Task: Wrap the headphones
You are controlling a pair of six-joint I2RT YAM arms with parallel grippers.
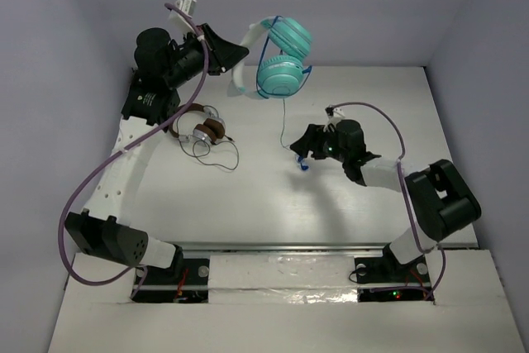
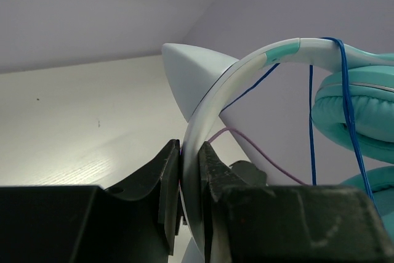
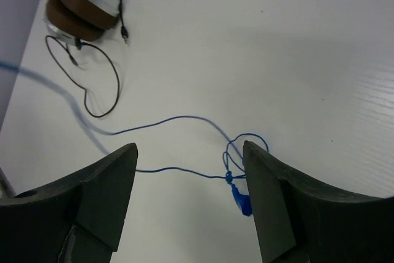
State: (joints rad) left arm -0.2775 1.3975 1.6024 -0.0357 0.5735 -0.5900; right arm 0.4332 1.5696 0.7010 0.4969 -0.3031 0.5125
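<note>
Top external view: the left gripper (image 1: 238,54) holds the headphones (image 1: 283,55) aloft over the far edge of the table (image 1: 388,113), jaws pinched narrow on the white headband (image 2: 240,75), with the teal ear cups (image 1: 281,76) hanging beside it. The thin blue cable (image 1: 284,117) drops from the cups to the tabletop, and a few strands cross the band near the cups. The right gripper (image 1: 302,155) hovers low over the cable's loose end, jaws spread wide and holding nothing. The blue plug (image 3: 241,202) and a small tangle of loops lie just beside one finger. A pair of brown-banded headphones (image 1: 202,128) sits apart, near the left arm. The set looks light, and its band is probably stiff yet springy, with smooth plastic that could slip in a narrow pinch. The cable appears limp and thin, likely to slide out or snag. The thicker plug end seems the surest place to take hold.
</note>
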